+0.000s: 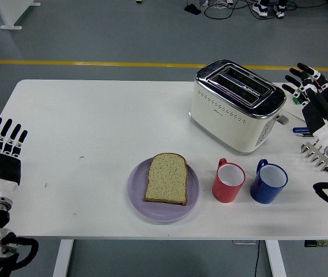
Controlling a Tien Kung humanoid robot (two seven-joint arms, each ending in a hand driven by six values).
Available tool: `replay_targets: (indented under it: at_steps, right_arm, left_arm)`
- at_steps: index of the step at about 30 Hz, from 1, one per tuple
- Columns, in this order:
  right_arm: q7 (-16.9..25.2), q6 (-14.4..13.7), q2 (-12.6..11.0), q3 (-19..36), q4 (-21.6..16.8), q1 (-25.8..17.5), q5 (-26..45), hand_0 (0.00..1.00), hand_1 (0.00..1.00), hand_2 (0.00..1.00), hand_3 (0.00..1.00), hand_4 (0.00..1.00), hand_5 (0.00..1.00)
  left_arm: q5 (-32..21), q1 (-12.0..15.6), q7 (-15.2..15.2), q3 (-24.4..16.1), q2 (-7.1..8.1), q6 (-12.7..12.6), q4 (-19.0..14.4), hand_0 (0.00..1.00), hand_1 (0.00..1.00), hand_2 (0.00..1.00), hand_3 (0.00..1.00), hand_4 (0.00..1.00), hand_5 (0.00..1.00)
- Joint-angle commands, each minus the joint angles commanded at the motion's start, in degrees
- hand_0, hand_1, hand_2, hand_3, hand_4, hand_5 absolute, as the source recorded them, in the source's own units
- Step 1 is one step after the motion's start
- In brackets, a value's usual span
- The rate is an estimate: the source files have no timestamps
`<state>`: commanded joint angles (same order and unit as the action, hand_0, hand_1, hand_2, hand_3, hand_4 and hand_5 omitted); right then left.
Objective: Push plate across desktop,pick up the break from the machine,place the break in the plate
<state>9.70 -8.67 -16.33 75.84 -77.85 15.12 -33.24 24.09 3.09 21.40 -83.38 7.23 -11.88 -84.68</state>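
- slice of brown bread is lying flat on the round lilac plate, which sits close to the near edge of the white table, about mid-width
- cream and chrome two-slot toaster is toward the far right corner, both slots look empty from up here
- red mug and blue mug stand side by side just right of the plate, near the front edge, in front of the toaster
- left hand is upright at the left edge, fingers straight and spread, holding nothing
- right hand is up at the right edge past the toaster, fingers also splayed, nothing in it
- small metal toast rack is just below that hand at the right edge
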Motion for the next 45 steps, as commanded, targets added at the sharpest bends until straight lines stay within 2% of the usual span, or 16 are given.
replay_targets:
  at_steps: [9, 17, 28, 45]
  right_arm:
    - [-0.4, 1.1, 0.3, 5.9, -0.4, -7.9, 1.1, 0.72, 0.695, 0.711, 0.67, 0.545, 0.291]
    - [-0.7, 1.7, 1.6, 8.2, -0.7, -12.0, 0.4, 0.728, 0.7, 0.715, 0.674, 0.542, 0.298]
    - [-0.8, 1.8, 1.4, 9.4, -1.3, -12.4, 0.1, 0.728, 0.7, 0.716, 0.675, 0.54, 0.307]
    - [-0.5, 1.1, 1.1, 9.6, -0.7, -12.9, 0.7, 0.726, 0.701, 0.716, 0.675, 0.536, 0.341]
  left_arm:
    - [3.3, 0.3, -2.2, -2.1, 0.23, 0.6, -1.8, 0.754, 0.749, 0.757, 0.719, 0.519, 0.998]
    - [4.0, 0.3, -3.1, -1.7, -0.07, 1.1, -2.0, 0.763, 0.765, 0.775, 0.731, 0.521, 0.998]
    - [4.4, 0.1, -3.9, -1.0, -0.27, 1.3, -1.7, 0.765, 0.766, 0.779, 0.731, 0.525, 0.998]
    - [3.6, -0.3, -2.8, 0.3, -0.11, -0.3, -1.8, 0.769, 0.769, 0.784, 0.738, 0.533, 0.998]
